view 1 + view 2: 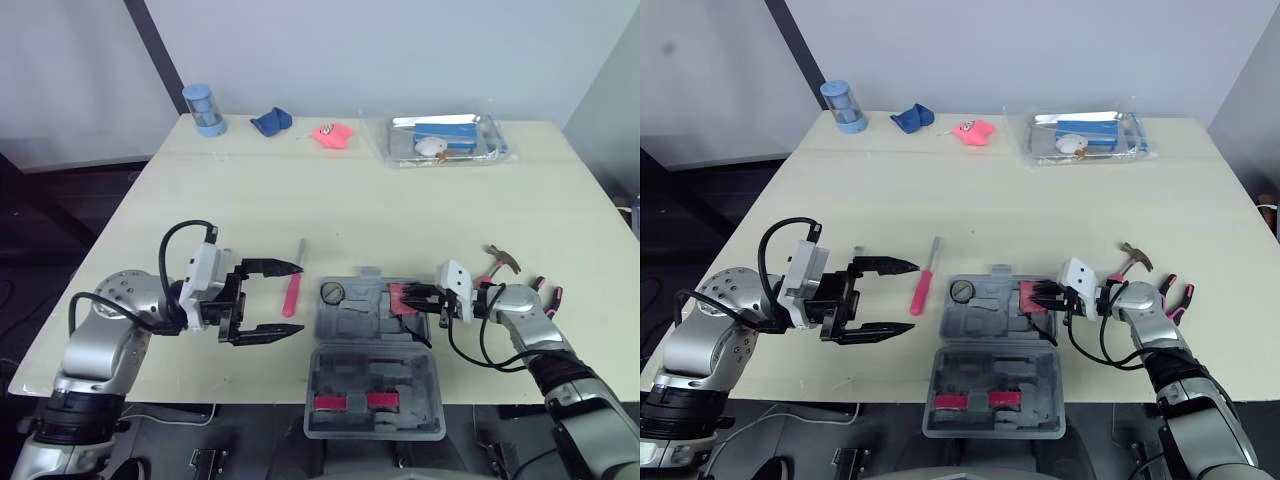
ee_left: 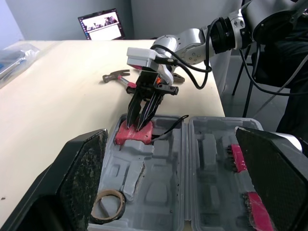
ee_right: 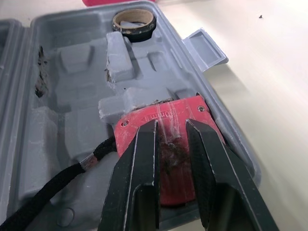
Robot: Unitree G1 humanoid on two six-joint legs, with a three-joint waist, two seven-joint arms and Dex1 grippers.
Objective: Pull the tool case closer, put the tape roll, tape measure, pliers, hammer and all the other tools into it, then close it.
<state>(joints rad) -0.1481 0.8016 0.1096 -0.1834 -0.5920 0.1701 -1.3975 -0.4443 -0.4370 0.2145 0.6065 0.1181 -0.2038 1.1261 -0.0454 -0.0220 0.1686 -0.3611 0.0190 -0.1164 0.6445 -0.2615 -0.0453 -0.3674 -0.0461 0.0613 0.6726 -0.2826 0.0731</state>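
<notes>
No legible text; embossed mark on tape measure (image 3: 168,126) unreadable

Case (image 1: 372,345): grey, plain; pink-red inserts noted in lid. Tape measure (image 3: 163,130): red. Tape roll (image 3: 134,19): black outside, tan inside. Screwdriver (image 1: 294,284): pink handle, silver shaft. Pliers (image 1: 556,297): pink grips tipped black. Hammer (image 1: 503,259): brownish head, handle possibly pink. Table (image 1: 350,200): cream. Cup (image 1: 204,108), cloth (image 1: 271,121): blue.
</notes>
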